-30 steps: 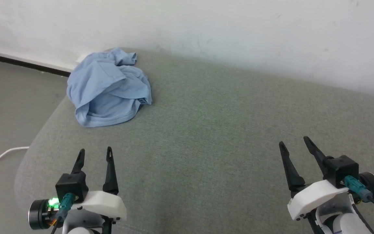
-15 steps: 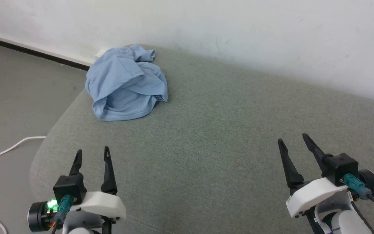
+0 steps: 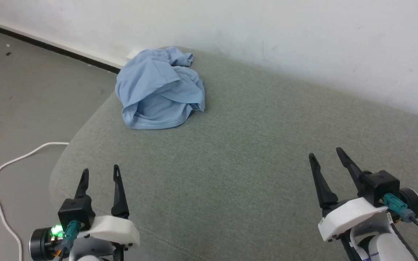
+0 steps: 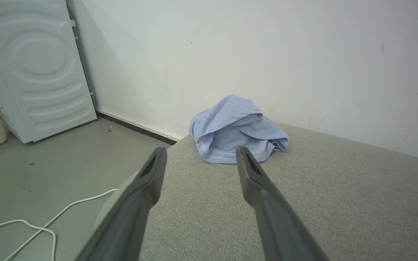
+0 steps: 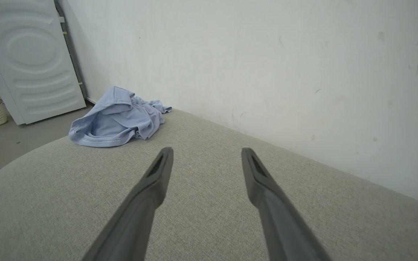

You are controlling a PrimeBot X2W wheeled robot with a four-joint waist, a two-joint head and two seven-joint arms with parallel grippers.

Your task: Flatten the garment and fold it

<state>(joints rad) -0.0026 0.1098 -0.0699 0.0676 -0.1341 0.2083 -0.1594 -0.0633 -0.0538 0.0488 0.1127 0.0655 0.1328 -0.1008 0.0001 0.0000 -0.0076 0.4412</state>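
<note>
On cushion [image 3: 252, 152] corner, garment [image 3: 160, 90] as before.

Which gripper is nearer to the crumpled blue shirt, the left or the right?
Left. The left gripper, open, is short of the garment and almost in line with it; the right gripper, also open, is far off to the garment's right.

Both claws low w/ fingers spread, holding nothing: left claw [image 3: 99, 172] at lower left, right claw [image 3: 324, 155] lower right.

The garment [image 3: 159, 91] lies at the far left corner of the cushion [image 3: 249, 163], near the wall [image 3: 267, 29].
</note>
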